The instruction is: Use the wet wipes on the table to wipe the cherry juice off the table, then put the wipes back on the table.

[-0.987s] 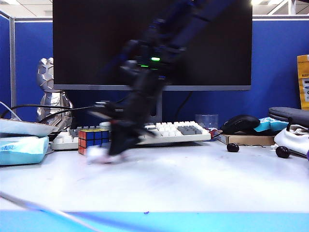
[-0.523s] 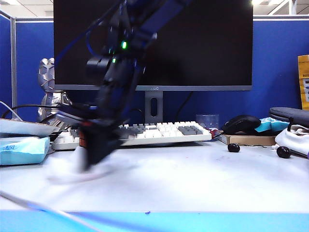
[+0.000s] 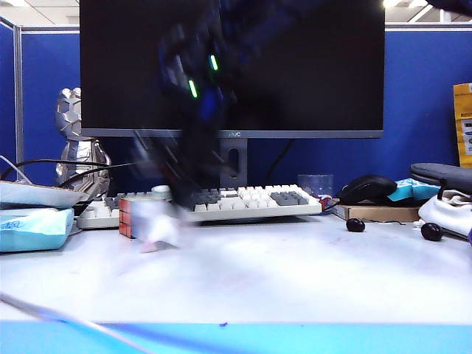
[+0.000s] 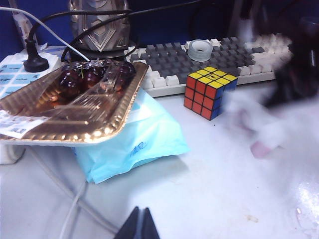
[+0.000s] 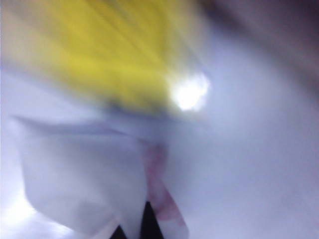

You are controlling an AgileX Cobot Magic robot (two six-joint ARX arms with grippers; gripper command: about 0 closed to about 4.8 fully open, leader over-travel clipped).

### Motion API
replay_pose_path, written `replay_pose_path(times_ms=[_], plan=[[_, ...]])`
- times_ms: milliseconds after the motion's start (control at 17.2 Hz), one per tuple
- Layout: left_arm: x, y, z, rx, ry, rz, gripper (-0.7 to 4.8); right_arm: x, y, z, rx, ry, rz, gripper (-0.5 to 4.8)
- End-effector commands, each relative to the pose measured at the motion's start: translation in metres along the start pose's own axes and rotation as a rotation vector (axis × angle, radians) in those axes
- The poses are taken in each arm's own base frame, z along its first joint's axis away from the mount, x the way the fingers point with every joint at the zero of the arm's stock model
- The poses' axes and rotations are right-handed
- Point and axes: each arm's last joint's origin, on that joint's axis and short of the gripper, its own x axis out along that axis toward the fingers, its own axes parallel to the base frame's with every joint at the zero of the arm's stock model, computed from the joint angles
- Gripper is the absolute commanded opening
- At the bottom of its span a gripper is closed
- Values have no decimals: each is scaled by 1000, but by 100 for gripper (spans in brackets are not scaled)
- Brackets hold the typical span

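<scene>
Exterior view: the left pincer (image 4: 141,225) is being kept closed and empty at seven o'clock, well apart. Nearer, the right pincer (image 3: 166,214) is being held clamped on the wet wipes (image 3: 156,225), lifted toward twelve o'clock above the desk (image 3: 295,280).
</scene>
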Motion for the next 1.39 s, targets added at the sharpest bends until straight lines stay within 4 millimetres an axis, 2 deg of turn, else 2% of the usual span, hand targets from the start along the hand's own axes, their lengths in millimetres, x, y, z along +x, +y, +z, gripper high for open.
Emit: replay_pose_path(times_ms=[58, 232, 407, 523, 639, 755, 813, 929, 987, 1104, 1220, 1336, 1394], plan=[[0, 0, -1, -4, 8, -3, -2, -8, 22, 3, 3, -9, 161, -6], [0, 0, -1, -4, 8, -3, -2, 5, 48, -17, -14, 183, 218, -6], [0, 0, -1, -4, 8, -3, -2, 6, 65, -27, -50, 276, 264, -6], [0, 0, -1, -4, 8, -3, -2, 2, 72, -35, -40, 360, 353, -6], [0, 0, -1, -4, 8, -3, -2, -1, 73, -42, -68, 438, 345, -6], [0, 0, -1, -4, 8, -3, -2, 0, 69, -43, -92, 449, 247, -6], [0, 0, -1, -4, 8, -2, -2, 2, 62, -43, -119, 455, 97, -6], [0, 0, -1, -4, 8, -3, -2, 11, 55, -43, -126, 438, 10, -6], [0, 0, -1, -4, 8, -3, -2, 16, 53, -41, -127, 415, 31, -5], [0, 0, -1, -4, 8, -3, -2, 22, 58, -41, -119, 385, 201, -6], [0, 0, -1, -4, 8, -3, -2, 30, 74, -46, -126, 404, 345, -6], [0, 0, -1, -4, 8, -3, -2, 33, 89, -49, -183, 418, 370, -6], [0, 0, -1, -4, 8, -3, -2, 34, 91, -50, -208, 429, 298, -6]])
